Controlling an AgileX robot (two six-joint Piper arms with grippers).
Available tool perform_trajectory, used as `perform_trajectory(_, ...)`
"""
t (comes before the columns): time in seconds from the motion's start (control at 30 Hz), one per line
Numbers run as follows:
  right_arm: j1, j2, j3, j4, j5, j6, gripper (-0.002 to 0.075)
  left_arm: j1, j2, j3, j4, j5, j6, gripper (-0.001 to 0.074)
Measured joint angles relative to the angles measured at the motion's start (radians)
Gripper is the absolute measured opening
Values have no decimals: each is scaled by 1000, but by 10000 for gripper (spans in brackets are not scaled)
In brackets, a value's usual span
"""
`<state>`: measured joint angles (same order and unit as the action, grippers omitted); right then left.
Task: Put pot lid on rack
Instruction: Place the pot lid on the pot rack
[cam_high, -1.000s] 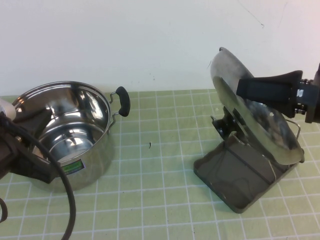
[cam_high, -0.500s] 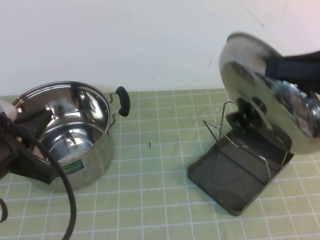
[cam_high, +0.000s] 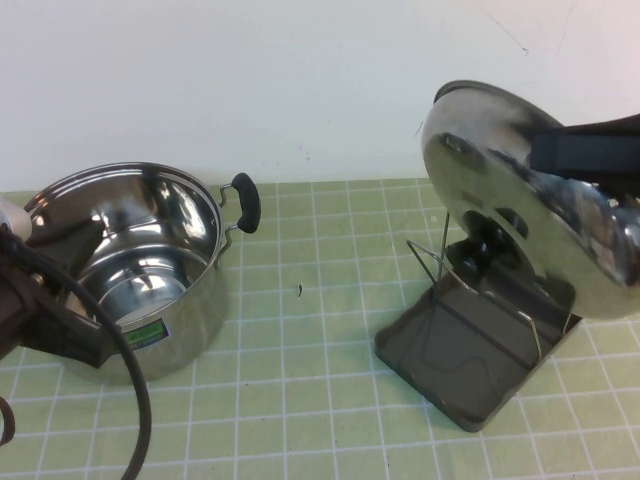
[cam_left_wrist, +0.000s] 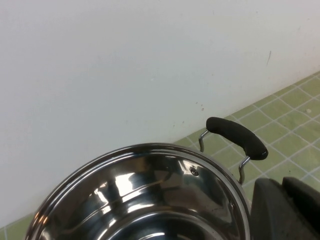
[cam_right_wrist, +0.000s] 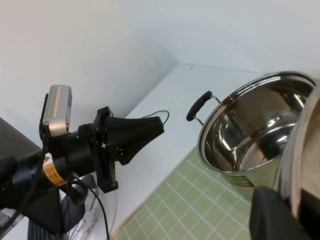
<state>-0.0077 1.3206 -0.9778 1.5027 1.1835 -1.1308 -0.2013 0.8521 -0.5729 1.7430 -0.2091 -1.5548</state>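
My right gripper (cam_high: 600, 160) fingers clamp the shiny domed pot lid (cam_high: 520, 200) over the wire-looped grey plastic rack (cam_high: 470, 355), near the bench's right edge; my left gripper (cam_high: 45, 285) sits beside the steel pot (cam_high: 140, 250) at the left edge, fingers' state unclear.

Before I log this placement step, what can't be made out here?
- Right gripper: one fingertip sits behind the shiny domed steel pot lid in the high view.
- Dark grey plastic rack with wire loops: far side covered by the lid.
- Left gripper: cut off by the left wrist view's edge beside the steel pot.

Pot (cam_high: 150, 260) label apparently green, unreadable
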Motion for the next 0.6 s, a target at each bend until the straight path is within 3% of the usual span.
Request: perform_trajectory(0.6, -2, 97, -2, -33, -5, -23, 41, 0, 0, 0, 2, -12, -23, 1)
